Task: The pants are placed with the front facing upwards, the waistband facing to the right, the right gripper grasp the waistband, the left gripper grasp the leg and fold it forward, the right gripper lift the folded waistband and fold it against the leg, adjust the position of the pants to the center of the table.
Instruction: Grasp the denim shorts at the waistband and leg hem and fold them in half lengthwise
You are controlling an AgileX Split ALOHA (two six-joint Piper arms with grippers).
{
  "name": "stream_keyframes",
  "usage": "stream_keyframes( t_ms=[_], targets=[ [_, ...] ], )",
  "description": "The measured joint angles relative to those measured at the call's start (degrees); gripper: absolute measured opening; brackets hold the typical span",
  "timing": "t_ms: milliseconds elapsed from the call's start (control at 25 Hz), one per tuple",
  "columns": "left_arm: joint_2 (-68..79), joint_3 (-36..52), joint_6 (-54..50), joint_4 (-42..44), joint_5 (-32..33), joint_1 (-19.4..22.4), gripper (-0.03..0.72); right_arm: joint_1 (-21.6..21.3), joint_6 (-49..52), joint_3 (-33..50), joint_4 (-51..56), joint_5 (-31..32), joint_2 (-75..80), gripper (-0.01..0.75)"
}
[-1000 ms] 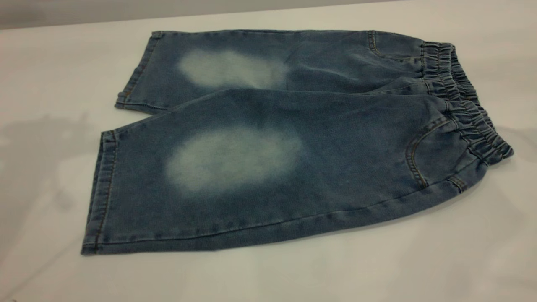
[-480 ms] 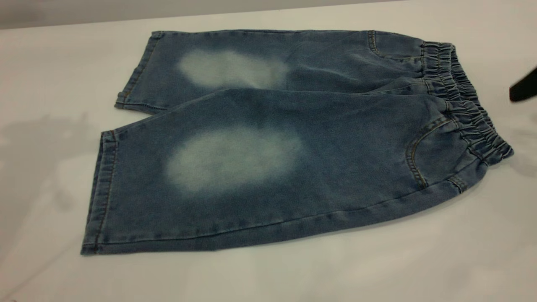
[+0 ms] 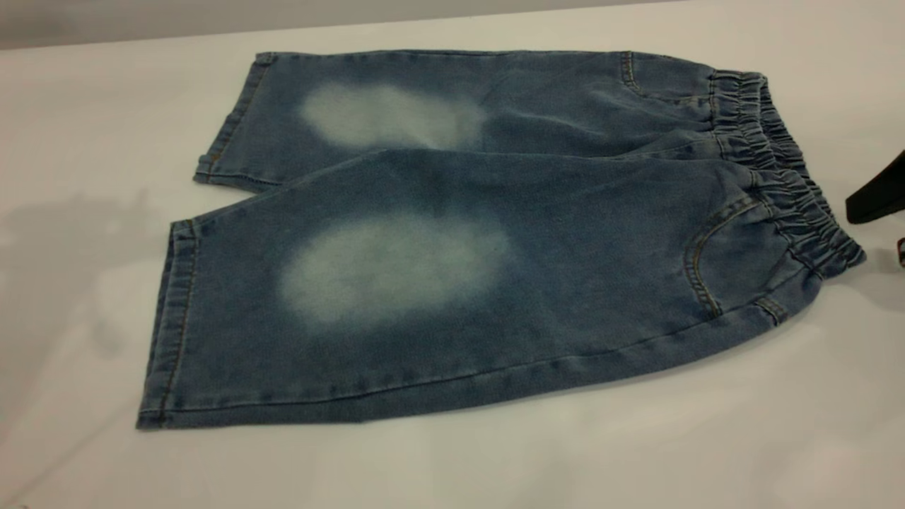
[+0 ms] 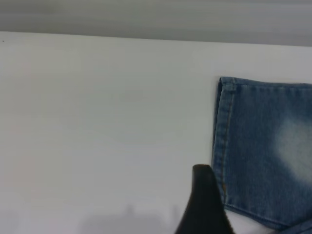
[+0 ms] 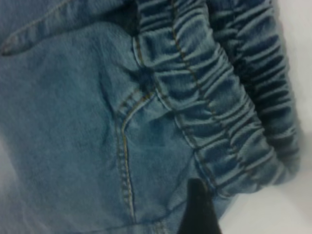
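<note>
background: grey wall strip [image 3: 212, 18] beyond far edge | surface: plain, unmarked

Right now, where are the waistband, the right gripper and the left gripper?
waistband [image 3: 778, 170], exterior view, gathered middle.
right gripper [image 3: 877, 194], exterior view, black jaw tip.
left gripper [image 4: 204, 204], left wrist view, jaw tip.

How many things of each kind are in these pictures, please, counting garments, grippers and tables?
Garments: 1, the pants.
Grippers: 2, the right gripper and the left gripper.
Tables: 1, the table.
Total: 4.
</note>
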Motion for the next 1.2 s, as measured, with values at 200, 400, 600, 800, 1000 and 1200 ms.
stream_keyframes(
  t_ms=[200, 400, 600, 800, 1000, 1200],
  targets=[
    [0.0, 0.0, 0.0, -0.05, 0.0, 0.0, 0.464, 0.0, -3.28, 0.0, 2.61, 1.22, 2.26, 0.444],
    [0.0, 0.0, 0.0, -0.1, 0.01, 0.0, 0.464, 0.0, -6.14, -0.11, 4.97, 1.37, 4.35, 0.444],
    [0.0, 0.0, 0.0, -0.16, 0.01, 0.0, 0.464, 0.0, -9.62, -0.11, 7.87, 3.6, 6.8, 0.442],
    [0.0, 0.0, 0.0, -0.16, 0.01, 0.0, 0.464, 0.0, -14.21, -0.11, 11.96, 5.81, 8.2, 0.442],
    [0.0, 0.0, 0.0, -0.16, 0.01, 0.0, 0.464, 0.0, -19.35, -0.11, 16.57, 9.38, 10.78, 0.439],
    [0.0, 0.0, 0.0, -0.1, 0.01, 0.0, 0.464, 0.0, -19.88, -0.11, 18.89, 11.46, 11.98, 0.439]
  ],
)
